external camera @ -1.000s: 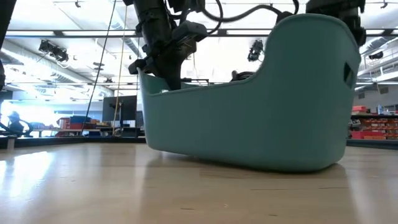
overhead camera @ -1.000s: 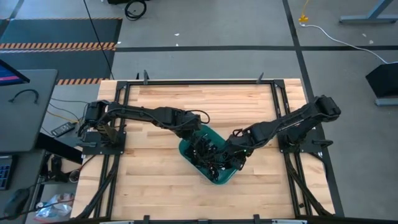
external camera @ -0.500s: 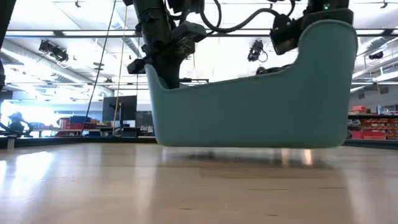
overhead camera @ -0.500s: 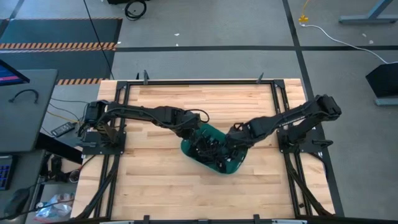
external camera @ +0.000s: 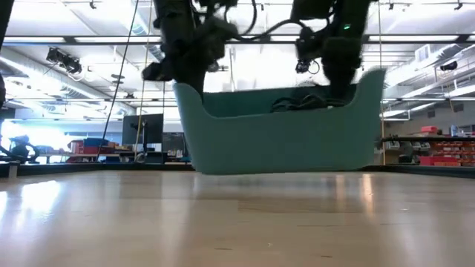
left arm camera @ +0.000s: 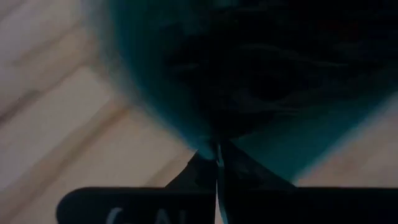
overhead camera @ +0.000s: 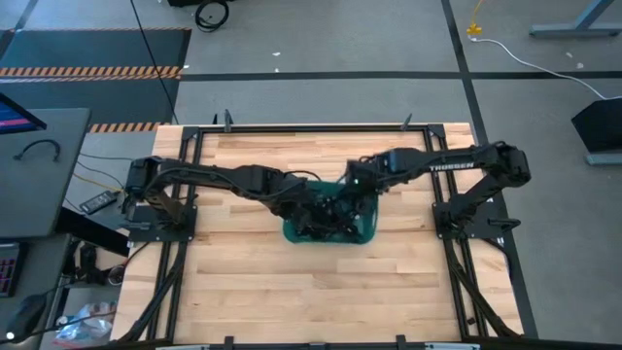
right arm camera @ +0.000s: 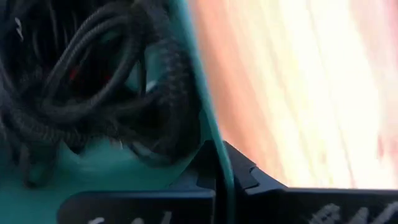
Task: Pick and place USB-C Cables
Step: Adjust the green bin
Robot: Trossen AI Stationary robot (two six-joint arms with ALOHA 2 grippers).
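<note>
A teal plastic tub (overhead camera: 330, 236) hangs between my two arms over the middle of the table. It holds a tangle of black USB-C cables (overhead camera: 326, 214), which show close up as braided cords (right arm camera: 93, 81) and peek over the tub's low rim (external camera: 304, 102). My left gripper (overhead camera: 303, 208) is shut on the tub's left end. My right gripper (overhead camera: 353, 199) is shut on its far right wall. My left gripper pinches the tub's thin wall at its left-end rim (left arm camera: 217, 154), one finger inside and one outside, coming down from above. My right gripper clamps the tub's wall near the tall right end (right arm camera: 219, 158), one finger inside by the cables and one outside. The tub sits level in both holds.
Black frame rails (overhead camera: 311, 128) run along the table's far edge and sides, with the arm bases at left (overhead camera: 146, 199) and right (overhead camera: 476, 209). Bare wood (overhead camera: 311, 292) lies on the near side of the tub.
The tub has been carried from the near middle toward the table's far edge and turned about, so that its long side now lies across the table. My left gripper stayed nearly in place; my right arm swung far toward the far edge.
</note>
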